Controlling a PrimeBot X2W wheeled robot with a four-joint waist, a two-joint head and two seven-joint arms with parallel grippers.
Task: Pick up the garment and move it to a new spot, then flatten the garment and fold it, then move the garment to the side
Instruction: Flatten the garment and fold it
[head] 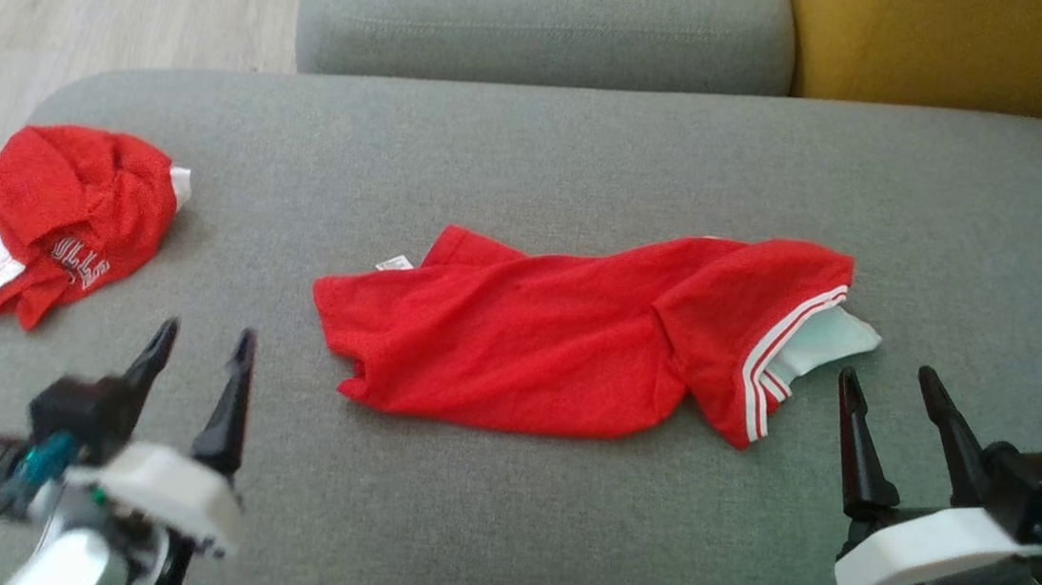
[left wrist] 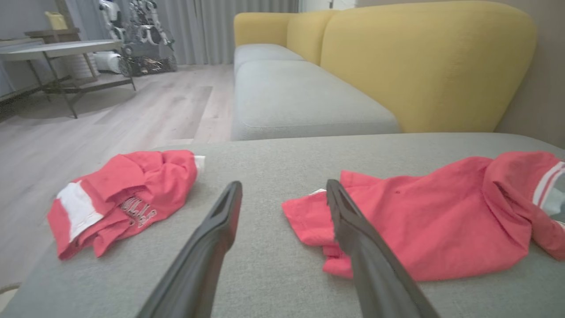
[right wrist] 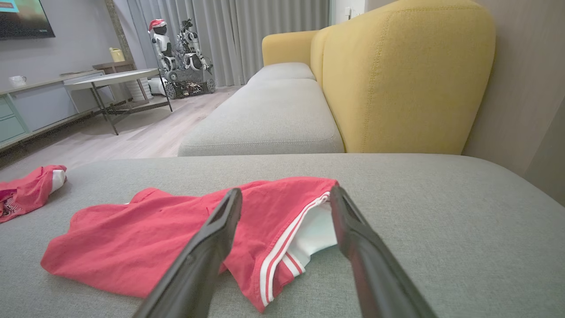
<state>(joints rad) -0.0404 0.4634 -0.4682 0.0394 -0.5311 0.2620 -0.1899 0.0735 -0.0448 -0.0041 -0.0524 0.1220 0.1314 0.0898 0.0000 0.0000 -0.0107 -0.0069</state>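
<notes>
starting on the left: the crumpled red bundle [head: 50,219] sits near the left end of the grey seat cushion [head: 535,150]. we can't read its white lettering, it's folded into the creases. in the head view our left gripper [head: 207,331] is smeared with blur, so its body is hard to make out. its two dark fingers [left wrist: 212,247] stand wide apart with nothing between them, over bare cushion between the bundle and the garment. in the left wrist view one finger covers a bit of the garment's left edge, and the frame cuts off its far right end.

the garment [head: 554,344] lies in the middle of the cushion, well apart from the bundle. it's red and spread mostly flat but rumpled, with a fold bunched toward its right side. a small white tag [head: 395,263] pokes out at the top left, and there's red-and-white striped trim [head: 788,352] at the right end. a pale lining [head: 836,342] peeks from under that trim and the rest of it is hidden. our right gripper [head: 888,374] sits just beside that end, fingers spread wide, holding nothing.
</notes>
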